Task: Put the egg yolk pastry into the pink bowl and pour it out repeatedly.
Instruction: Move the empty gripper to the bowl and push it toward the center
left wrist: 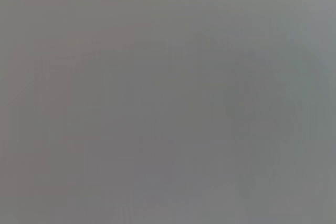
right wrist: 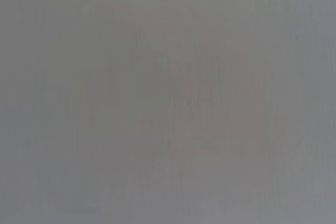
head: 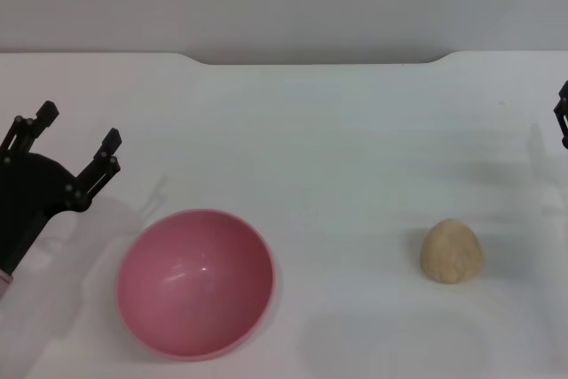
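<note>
Head view shows you the left gripper (head: 75,144) by the table's (head: 337,122) left edge, fingers spread wide, holding nothing. Just beside it sits the pink bowl (head: 195,283), empty. Well apart, near the right edge, lies the egg yolk pastry (head: 452,251). Your right gripper (head: 562,113) peeks in at the right edge.

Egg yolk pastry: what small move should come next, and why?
Probably the right gripper should move in toward the pale tan dome-shaped egg yolk pastry: it lies on the white table, outside the empty glossy pink plastic bowl. The open left gripper is beside the bowl.
</note>
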Robot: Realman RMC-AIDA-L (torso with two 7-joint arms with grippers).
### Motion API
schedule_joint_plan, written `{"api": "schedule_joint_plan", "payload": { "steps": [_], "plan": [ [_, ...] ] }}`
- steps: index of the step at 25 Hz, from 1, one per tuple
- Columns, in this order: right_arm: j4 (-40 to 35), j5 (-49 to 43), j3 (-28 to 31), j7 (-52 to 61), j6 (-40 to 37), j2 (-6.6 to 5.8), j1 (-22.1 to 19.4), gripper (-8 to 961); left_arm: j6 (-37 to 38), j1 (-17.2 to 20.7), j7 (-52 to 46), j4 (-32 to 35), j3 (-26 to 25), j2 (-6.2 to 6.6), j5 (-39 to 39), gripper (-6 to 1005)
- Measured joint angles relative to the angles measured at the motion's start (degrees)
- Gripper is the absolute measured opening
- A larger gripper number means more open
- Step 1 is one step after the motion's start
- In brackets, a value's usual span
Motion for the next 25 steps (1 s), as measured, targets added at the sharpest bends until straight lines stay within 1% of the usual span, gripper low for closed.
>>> {"api": "schedule_joint_plan", "payload": {
  "steps": [5,11,12,13,14,17,19,21,22,24,25],
  "plan": [
    [-0.5,0.0,0.0,0.0,0.0,-0.03,0.0,568,-1.3,-1.3,0.0,0.1,0.1,0.0,0.0,813],
    [-1.5,0.1,0.1,0.1,0.0,-0.15,0.2,567,-1.2,-2.3,-0.3,0.1,-0.3,0.0,0.0,812],
    [-1.7,0.2,0.1,0.1,0.0,-0.15,0.2,567,-1.0,-2.5,-1.1,0.1,-0.3,0.0,0.0,812],
    [-1.8,0.2,0.1,0.1,0.0,-0.15,0.2,567,-0.7,-2.9,-4.5,0.6,-0.4,0.0,-0.1,812],
    [-1.8,0.2,0.1,0.1,0.0,-0.15,0.2,568,-0.7,-2.9,-4.5,0.6,-0.4,0.0,-0.1,812],
    [-2.0,0.3,0.1,0.1,0.0,-0.14,0.2,568,-2.0,-4.0,-12.6,3.3,-0.7,0.06,-0.1,812],
    [-2.0,0.2,0.1,0.1,0.0,-0.13,0.2,568,-5.4,-4.8,-18.9,7.6,0.5,0.4,0.4,812],
    [-2.0,0.1,0.1,0.1,0.0,-0.13,0.2,568,-10.6,-5.5,-27.7,13.1,3.0,0.81,1.4,812],
    [-2.0,0.1,0.1,0.1,0.0,-0.12,0.2,567,-14.0,-6.0,-33.5,17.0,4.7,1.14,2.2,813],
    [-2.0,0.1,0.1,0.1,0.0,-0.12,0.2,567,-20.8,-6.6,-43.6,23.2,7.5,1.63,4.9,813],
    [-2.0,0.0,0.1,0.1,0.0,-0.12,0.2,567,-25.9,-6.9,-50.8,27.9,9.7,2.06,8.1,813]
  ]
}}
